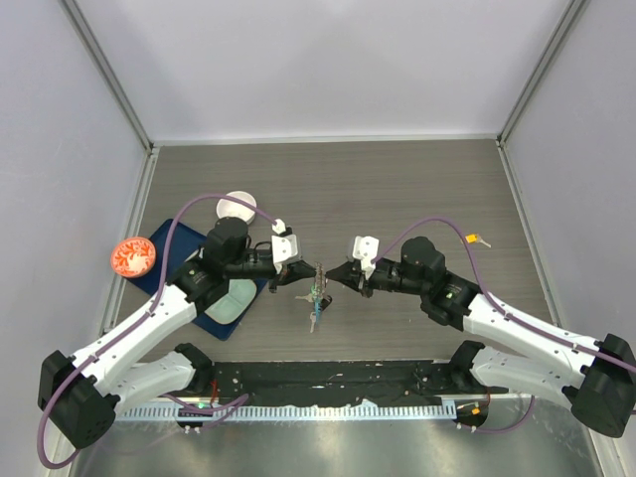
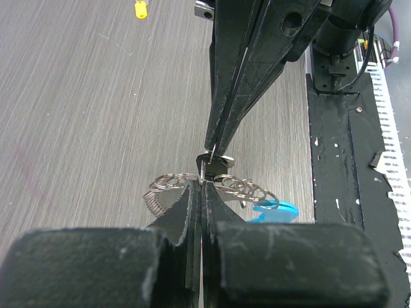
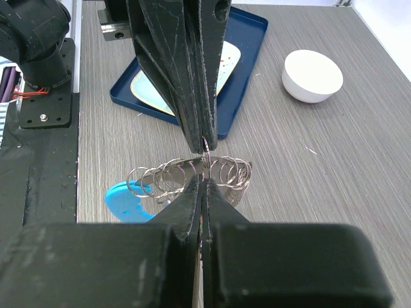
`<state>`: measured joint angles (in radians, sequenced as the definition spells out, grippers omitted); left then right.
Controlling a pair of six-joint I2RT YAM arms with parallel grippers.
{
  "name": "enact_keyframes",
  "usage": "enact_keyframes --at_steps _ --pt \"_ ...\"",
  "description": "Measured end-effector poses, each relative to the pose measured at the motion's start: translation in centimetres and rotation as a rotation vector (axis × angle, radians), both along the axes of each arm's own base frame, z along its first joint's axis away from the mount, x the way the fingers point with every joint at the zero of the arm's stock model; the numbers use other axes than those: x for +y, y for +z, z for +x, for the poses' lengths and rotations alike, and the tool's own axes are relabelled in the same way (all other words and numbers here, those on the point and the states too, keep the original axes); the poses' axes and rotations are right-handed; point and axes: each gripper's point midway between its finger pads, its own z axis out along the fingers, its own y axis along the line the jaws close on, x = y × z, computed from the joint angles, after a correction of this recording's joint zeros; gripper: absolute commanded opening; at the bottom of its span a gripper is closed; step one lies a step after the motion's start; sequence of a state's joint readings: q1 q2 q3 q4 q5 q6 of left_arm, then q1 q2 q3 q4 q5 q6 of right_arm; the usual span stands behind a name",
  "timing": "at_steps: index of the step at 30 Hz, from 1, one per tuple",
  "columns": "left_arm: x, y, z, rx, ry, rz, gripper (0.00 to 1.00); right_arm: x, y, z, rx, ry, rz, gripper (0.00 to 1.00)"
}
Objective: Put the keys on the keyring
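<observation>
The keyring (image 1: 316, 298) hangs between my two grippers above the table, its blue tag (image 1: 315, 316) below the rings. My left gripper (image 1: 303, 275) is shut on one of its small wire rings. In the left wrist view the rings (image 2: 168, 185) fan out on both sides of my left gripper (image 2: 201, 184), with the blue tag (image 2: 277, 208) to the right. My right gripper (image 1: 338, 278) is shut on a small key (image 2: 216, 161) with a black head, touching the ring. In the right wrist view the keyring (image 3: 167, 174) and blue tag (image 3: 127, 199) lie beyond my right gripper (image 3: 204, 178); the key is hidden there.
A blue tray (image 1: 171, 256) holding a pale plate (image 1: 232, 299) lies under the left arm; it also shows in the right wrist view (image 3: 247, 38). A white bowl (image 1: 237, 207) (image 3: 313, 76) stands behind it. A red-orange round object (image 1: 132, 255) sits far left. A small yellow item (image 1: 477, 239) lies right.
</observation>
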<state>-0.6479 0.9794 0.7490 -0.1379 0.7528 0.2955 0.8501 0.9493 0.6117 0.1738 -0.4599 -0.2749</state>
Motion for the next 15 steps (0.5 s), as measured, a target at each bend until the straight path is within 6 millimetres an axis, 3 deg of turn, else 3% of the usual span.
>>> enact_keyframes --at_steps 15 --pt "-0.04 0.04 -0.15 0.002 -0.009 -0.003 0.0 0.11 0.38 0.08 0.002 -0.005 0.018 0.01"
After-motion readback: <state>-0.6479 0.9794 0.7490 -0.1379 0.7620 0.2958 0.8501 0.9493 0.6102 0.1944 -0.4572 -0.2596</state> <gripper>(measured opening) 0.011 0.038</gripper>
